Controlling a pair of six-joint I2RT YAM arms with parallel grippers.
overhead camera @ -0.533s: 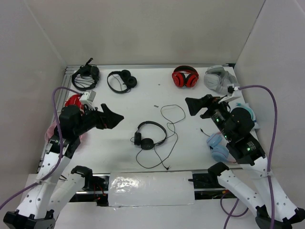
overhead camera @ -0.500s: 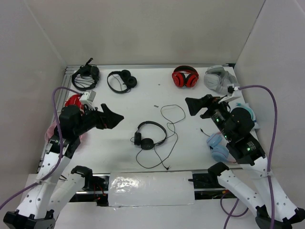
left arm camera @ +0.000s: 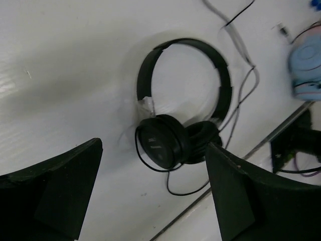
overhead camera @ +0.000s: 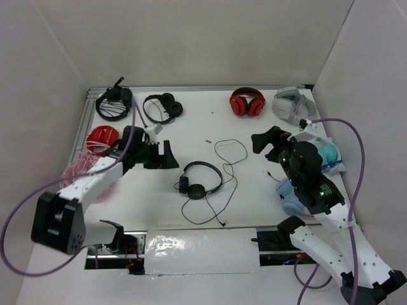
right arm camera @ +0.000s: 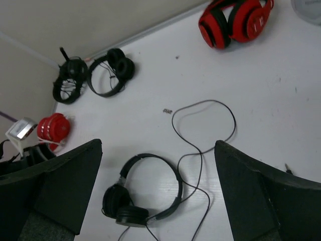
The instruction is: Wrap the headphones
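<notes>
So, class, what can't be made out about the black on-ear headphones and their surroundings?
Right wrist: the lower run of the thin black cable of the black on-ear headphones is cut by the bottom edge.
Left wrist: far ear cup partly behind the nearer one; cable leaves by the top edge.
Top view: small dark speck, too small to identify; pale blue headphones partly under the right arm.

Black headphones point(overhead camera: 200, 180) flat, cable unwound

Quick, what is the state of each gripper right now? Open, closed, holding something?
Left gripper: open, holding nothing, near the headphones.
Right gripper: open, holding nothing.
</notes>
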